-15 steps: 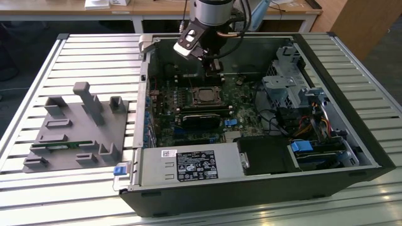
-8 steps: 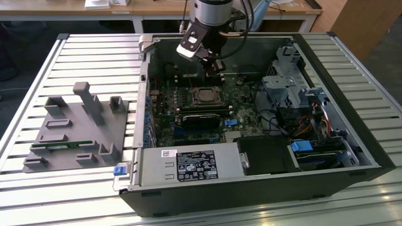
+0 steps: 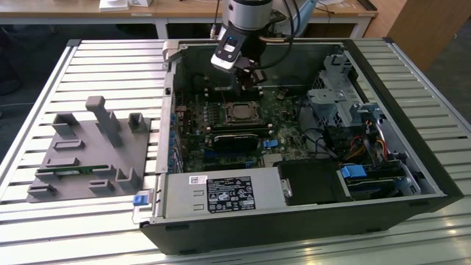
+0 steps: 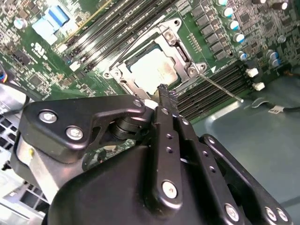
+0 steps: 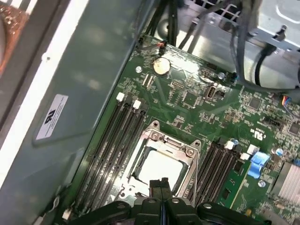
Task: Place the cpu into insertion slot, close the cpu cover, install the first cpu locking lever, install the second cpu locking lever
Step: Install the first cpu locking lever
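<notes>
- While lying flat on the green board (image 5: 197, 117), the cpu (image 5: 158, 168) shows its dull metal top; square, it has no long axis.
- Cover (image 5: 191, 151), a thin grey metal frame, lies flat around it.
- Gripper (image 5: 160, 183) hangs over one cpu edge, black fingers (image 5: 154, 187) pressed together, empty.
- Thin wire lever (image 4: 220, 86) slants out past the cover's corner.

Silver-grey wrist cylinder (image 3: 250, 12); white block (image 3: 224, 54), blue light; matte black claw (image 4: 164, 93), angular linkages, silver screw heads (image 4: 169, 189).
</notes>
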Action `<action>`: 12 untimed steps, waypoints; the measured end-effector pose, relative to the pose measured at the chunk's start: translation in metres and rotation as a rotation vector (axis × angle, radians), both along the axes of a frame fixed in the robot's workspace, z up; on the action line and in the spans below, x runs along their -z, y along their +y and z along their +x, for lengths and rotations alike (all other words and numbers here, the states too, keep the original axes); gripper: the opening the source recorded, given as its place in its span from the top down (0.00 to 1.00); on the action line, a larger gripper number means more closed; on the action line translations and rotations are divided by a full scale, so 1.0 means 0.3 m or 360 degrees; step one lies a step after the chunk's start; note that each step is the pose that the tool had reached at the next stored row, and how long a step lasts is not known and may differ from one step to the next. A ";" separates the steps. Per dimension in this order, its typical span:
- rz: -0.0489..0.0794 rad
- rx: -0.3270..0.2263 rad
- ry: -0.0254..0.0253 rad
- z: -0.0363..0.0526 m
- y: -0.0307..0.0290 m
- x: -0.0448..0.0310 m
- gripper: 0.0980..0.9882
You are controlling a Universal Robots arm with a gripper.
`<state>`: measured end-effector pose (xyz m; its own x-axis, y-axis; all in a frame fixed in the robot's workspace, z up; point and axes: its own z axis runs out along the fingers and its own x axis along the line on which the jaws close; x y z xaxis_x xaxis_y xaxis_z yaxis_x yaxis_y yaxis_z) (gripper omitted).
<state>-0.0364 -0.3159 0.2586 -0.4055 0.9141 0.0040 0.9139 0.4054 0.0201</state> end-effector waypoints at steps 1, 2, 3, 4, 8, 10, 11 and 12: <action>0.0000 -0.0015 0.00001 0.000 0.000 0.000 0.99; 0.0000 -0.0030 0.00001 0.000 0.000 0.000 0.99; 0.0000 -0.0043 0.00001 0.000 0.000 0.000 0.99; 0.0000 -0.0055 0.00001 0.000 0.000 0.000 0.99; 0.0000 -0.0116 0.00001 0.000 0.000 0.000 0.99; 0.0000 -0.0146 0.00001 0.000 0.000 0.000 0.99; 0.0000 -0.0156 0.00000 0.000 0.000 0.000 0.99; 0.0000 -0.0161 0.00000 0.000 0.000 0.000 0.99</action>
